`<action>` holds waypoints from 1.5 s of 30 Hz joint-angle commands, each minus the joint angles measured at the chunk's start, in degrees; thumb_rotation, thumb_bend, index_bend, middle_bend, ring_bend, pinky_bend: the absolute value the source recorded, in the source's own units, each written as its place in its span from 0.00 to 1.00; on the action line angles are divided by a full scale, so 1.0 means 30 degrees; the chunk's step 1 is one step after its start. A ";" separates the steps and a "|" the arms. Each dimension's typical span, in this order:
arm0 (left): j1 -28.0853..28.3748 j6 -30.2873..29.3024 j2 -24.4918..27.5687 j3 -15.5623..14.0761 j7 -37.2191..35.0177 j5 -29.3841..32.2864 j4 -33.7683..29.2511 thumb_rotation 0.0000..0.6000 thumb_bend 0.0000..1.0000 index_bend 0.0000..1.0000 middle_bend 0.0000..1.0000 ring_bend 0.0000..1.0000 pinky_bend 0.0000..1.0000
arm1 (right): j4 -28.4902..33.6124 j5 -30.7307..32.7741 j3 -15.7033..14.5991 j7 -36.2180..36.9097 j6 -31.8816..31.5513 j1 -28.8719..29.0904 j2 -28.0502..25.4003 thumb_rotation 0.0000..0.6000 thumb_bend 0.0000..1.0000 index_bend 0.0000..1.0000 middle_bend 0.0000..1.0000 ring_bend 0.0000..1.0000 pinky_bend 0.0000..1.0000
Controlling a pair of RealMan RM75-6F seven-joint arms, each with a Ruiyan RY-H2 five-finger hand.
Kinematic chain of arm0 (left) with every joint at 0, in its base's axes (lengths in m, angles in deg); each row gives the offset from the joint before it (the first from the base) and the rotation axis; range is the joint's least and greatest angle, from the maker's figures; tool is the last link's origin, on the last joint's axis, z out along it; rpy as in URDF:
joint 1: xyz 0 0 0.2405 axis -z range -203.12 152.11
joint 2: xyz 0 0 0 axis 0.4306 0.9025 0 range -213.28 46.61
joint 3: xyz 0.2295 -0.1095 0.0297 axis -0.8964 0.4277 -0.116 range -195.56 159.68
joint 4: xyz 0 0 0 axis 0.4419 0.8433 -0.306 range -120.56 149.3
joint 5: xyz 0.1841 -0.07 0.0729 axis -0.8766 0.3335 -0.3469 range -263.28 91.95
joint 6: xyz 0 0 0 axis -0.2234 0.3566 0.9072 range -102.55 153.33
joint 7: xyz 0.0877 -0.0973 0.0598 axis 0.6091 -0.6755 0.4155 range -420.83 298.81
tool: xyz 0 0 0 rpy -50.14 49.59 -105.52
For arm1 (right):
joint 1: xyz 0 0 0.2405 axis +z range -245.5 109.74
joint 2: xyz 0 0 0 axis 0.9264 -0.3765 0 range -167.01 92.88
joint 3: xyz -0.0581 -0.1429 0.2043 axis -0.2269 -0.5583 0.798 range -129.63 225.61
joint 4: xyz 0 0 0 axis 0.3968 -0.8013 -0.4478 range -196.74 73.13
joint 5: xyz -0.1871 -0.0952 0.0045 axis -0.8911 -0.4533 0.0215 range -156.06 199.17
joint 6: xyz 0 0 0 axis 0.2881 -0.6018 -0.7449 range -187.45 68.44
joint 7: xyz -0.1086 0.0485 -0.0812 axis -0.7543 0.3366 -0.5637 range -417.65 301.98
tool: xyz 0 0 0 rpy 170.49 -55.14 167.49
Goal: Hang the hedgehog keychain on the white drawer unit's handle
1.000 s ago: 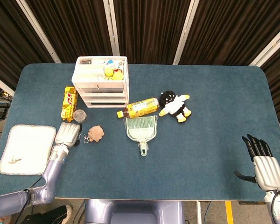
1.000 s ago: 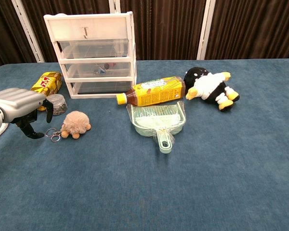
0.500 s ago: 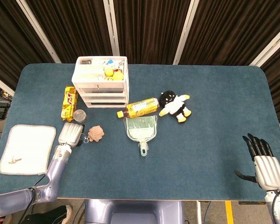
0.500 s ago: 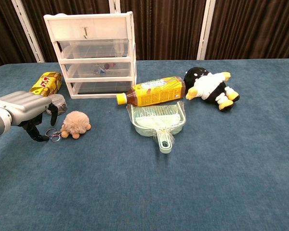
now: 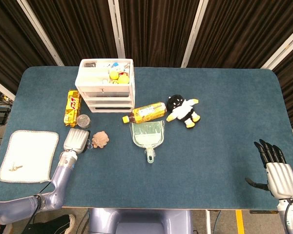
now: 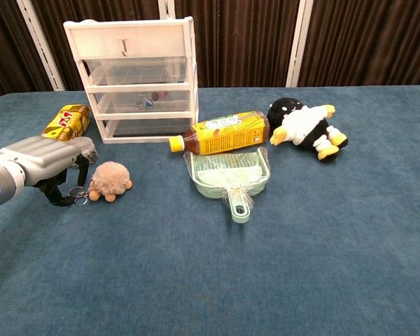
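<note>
The brown hedgehog keychain (image 5: 101, 139) (image 6: 110, 180) lies on the blue table, its metal ring (image 6: 77, 198) pointing left. My left hand (image 5: 76, 140) (image 6: 45, 159) hangs just left of the ring, palm down. Its thumb reaches the cloth just left of the ring and its dark fingertips are behind the ring, which lies still flat on the table. The white drawer unit (image 5: 106, 85) (image 6: 136, 77) stands behind, with a small hook-shaped handle (image 6: 124, 47) on its top drawer. My right hand (image 5: 276, 170) rests open at the near right edge.
A yellow snack pack (image 6: 67, 120) and a small round jar (image 6: 86, 150) lie close behind the left hand. A yellow bottle (image 6: 222, 133), a pale green dustpan (image 6: 229, 175) and a penguin plush (image 6: 304, 128) lie to the right. A white cloth (image 5: 27, 155) covers the near left corner.
My left hand has slid to the right toward the hedgehog and lowered its fingers near the key ring. The hedgehog and my right hand have stayed put.
</note>
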 commanded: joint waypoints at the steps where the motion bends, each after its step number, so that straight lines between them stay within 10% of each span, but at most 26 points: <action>1: 0.0033 -0.0014 -0.0051 -0.0068 0.0040 0.0038 0.0065 1.00 0.24 0.45 1.00 0.87 0.76 | 0.0004 0.0014 0.0005 0.0035 -0.0009 -0.0010 -0.0013 1.00 0.04 0.00 0.00 0.00 0.00; 17: 0.0140 -0.0415 0.0737 -0.0126 -0.0572 -0.0825 -0.0876 1.00 0.27 0.49 1.00 0.87 0.75 | 0.0013 0.0077 0.0042 0.0020 0.0023 0.0005 -0.0022 1.00 0.04 0.00 0.00 0.00 0.00; 45: 0.2668 -0.1416 0.4091 0.0037 -0.1506 -0.9398 -0.1961 1.00 0.27 0.50 1.00 0.86 0.75 | 0.0022 0.0236 0.0088 -0.0085 0.0080 0.0004 0.0019 1.00 0.04 0.00 0.00 0.00 0.00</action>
